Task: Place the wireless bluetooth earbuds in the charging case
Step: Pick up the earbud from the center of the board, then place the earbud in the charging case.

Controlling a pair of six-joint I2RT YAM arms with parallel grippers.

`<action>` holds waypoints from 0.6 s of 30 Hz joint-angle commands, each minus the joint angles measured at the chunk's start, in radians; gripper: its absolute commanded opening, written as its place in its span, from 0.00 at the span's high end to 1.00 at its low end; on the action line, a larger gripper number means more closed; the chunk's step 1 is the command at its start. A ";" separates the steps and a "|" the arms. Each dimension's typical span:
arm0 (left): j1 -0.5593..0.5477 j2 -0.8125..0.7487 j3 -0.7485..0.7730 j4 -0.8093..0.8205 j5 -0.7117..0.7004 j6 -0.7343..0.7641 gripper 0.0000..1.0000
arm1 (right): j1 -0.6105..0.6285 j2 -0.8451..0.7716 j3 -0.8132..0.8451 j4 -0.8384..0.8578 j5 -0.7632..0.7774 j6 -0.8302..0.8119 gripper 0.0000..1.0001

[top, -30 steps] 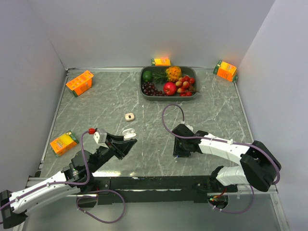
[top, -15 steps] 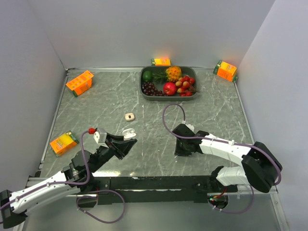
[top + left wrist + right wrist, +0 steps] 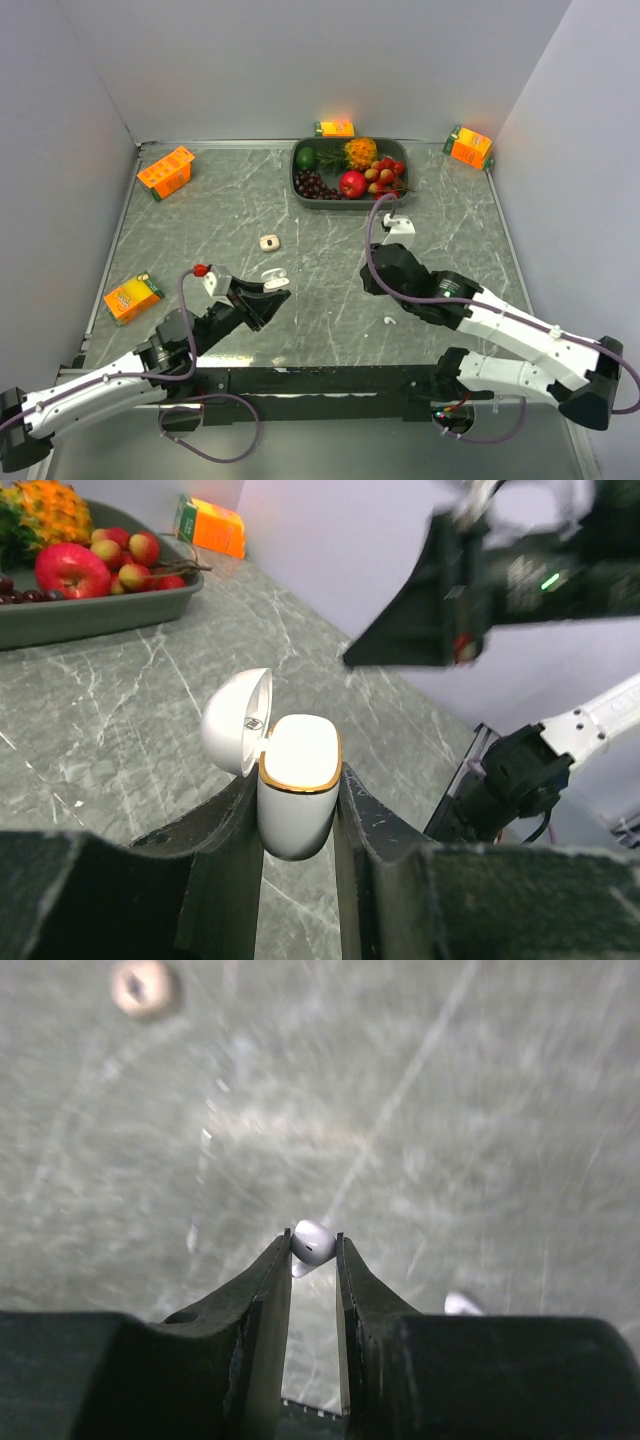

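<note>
Well to the near left of the fruit tray [image 3: 350,203], the left gripper [image 3: 270,293] is clamped on the body of the charging case [image 3: 298,790]; its lid [image 3: 235,720] is swung open and its mouth faces up, though glare hides the sockets. Nearer than the tray's right half, the right gripper [image 3: 314,1250] pinches one earbud [image 3: 313,1241] at its very fingertips; a second earbud [image 3: 390,321] lies on the table [image 3: 200,220], farther still from the tray. The pinch looks slight, so I would carry slowly; line the stem up with a socket, descend along the case's own tilt, and release only once seated.
</note>
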 commanded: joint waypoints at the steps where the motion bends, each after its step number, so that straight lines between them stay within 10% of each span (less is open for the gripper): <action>1: -0.007 0.068 0.013 0.126 0.069 0.042 0.99 | 0.102 -0.036 0.127 0.010 0.234 -0.170 1.00; 18: -0.007 0.263 0.056 0.379 0.164 0.134 0.99 | 0.228 -0.153 0.257 0.129 0.231 -0.459 1.00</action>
